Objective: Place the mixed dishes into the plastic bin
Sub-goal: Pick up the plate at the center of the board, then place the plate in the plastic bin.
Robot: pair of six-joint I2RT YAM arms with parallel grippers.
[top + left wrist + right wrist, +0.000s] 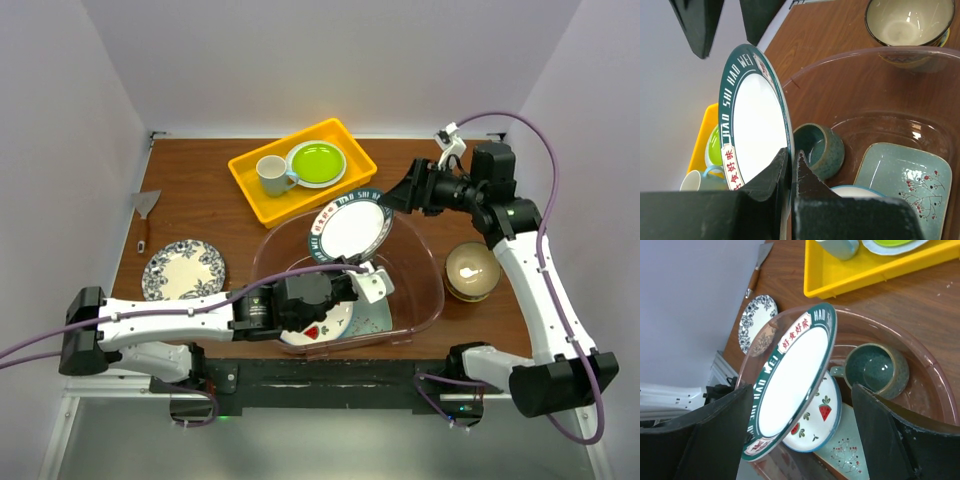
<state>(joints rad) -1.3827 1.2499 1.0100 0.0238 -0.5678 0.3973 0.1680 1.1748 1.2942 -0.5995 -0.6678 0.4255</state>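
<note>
I see my left gripper [790,162] pinched tight on the lower rim of the green-rimmed plate [757,130], holding it on edge above the plastic bin [432,262]; my right gripper [802,390] is spread wide near the plate's far edge; the teal mug [875,369] sits inside the bin.

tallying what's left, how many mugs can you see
2: dark teal mug inside the plastic bin, white mug in the yellow tray. The tilted green-rimmed plate could hide another.
</note>
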